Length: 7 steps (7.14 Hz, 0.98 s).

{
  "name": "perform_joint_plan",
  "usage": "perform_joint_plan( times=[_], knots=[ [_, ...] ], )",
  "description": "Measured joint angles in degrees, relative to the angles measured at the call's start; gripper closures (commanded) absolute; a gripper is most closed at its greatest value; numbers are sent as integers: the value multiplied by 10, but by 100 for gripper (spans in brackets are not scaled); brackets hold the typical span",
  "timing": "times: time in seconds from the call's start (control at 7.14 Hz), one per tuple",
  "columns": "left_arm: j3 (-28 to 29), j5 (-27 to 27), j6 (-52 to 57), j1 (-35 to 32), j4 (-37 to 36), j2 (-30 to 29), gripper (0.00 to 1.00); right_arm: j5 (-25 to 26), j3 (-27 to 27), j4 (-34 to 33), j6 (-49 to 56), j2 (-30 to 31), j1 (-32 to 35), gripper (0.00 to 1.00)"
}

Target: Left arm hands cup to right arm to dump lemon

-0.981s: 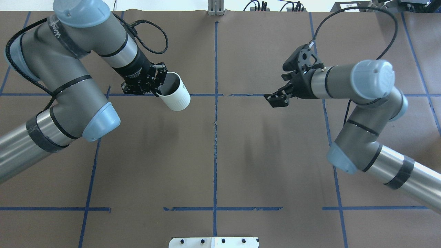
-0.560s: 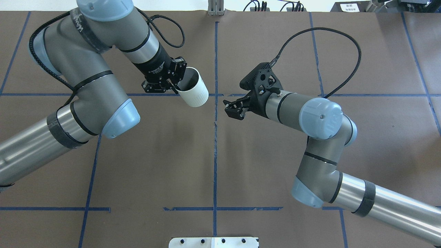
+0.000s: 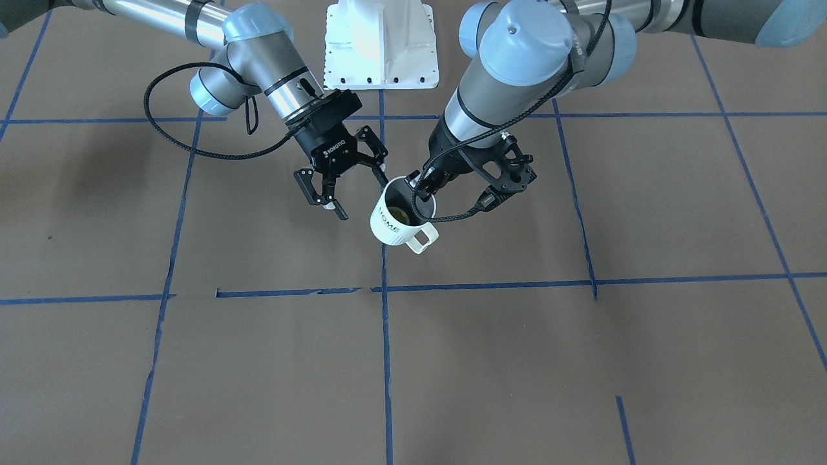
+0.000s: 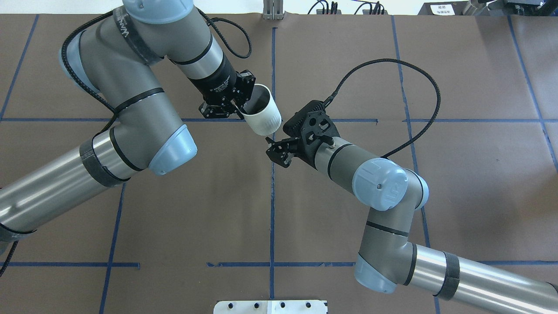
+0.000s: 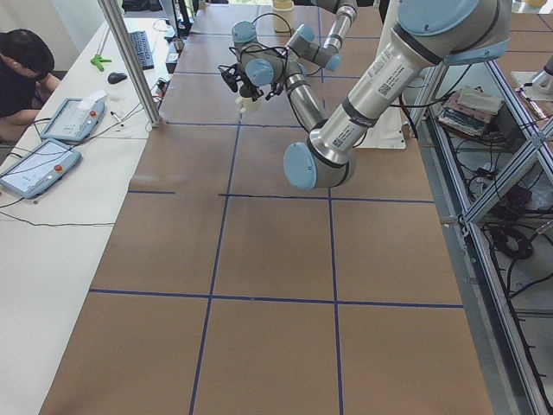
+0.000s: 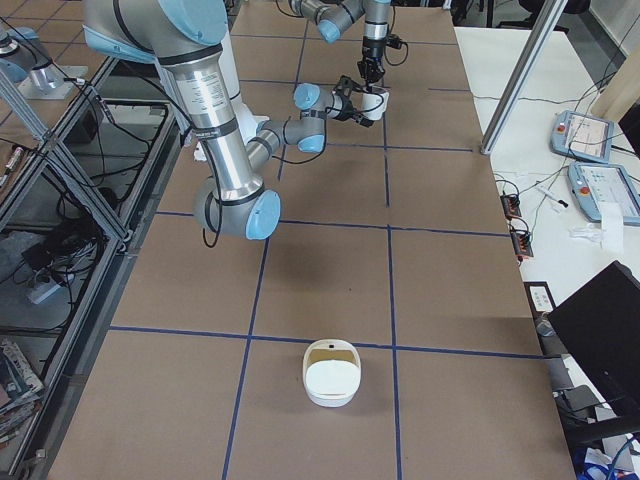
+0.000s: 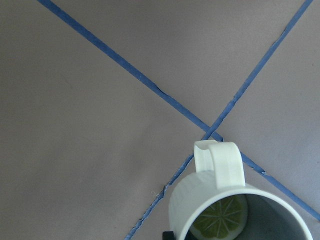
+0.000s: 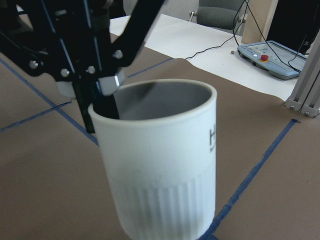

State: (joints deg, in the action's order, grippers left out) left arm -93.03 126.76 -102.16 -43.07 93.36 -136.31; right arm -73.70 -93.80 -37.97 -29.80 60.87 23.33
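Note:
The white ribbed cup [image 4: 262, 114] with "HOME" lettering hangs in the air near the table's centre line. My left gripper [image 4: 241, 109] is shut on its rim, one finger inside. A lemon slice [image 3: 396, 212] lies in the grey inside and also shows in the left wrist view [image 7: 220, 219]. The squarish handle [image 3: 422, 240] points away from the robot. My right gripper [image 4: 273, 149] is open and empty, right beside the cup, its fingers [image 3: 338, 210] apart on the cup's side. The cup [image 8: 161, 160] fills the right wrist view, with the left gripper's fingers [image 8: 102, 102] on the rim.
The brown table is marked with blue tape lines [image 4: 272, 196]. A white bowl-like container [image 6: 330, 373] stands far off near the table's right end. The robot's white base [image 3: 381, 45] is behind the arms. An operator [image 5: 26, 65] sits at a side table.
My left arm has carried the cup rightward to the centre line. My right arm has swung left and in, and its open gripper is now next to the cup.

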Motion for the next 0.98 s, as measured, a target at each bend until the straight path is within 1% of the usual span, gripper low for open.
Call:
perform_joint_plan(
  times=[0.42,0.98],
  knots=[
    [-1,0,2,22,2,-3,100,2,0,0,0,0,-2,0],
    [-2,1,-1,31,35,-4,100,3,0,0,1,1,-4,0]
  ],
)
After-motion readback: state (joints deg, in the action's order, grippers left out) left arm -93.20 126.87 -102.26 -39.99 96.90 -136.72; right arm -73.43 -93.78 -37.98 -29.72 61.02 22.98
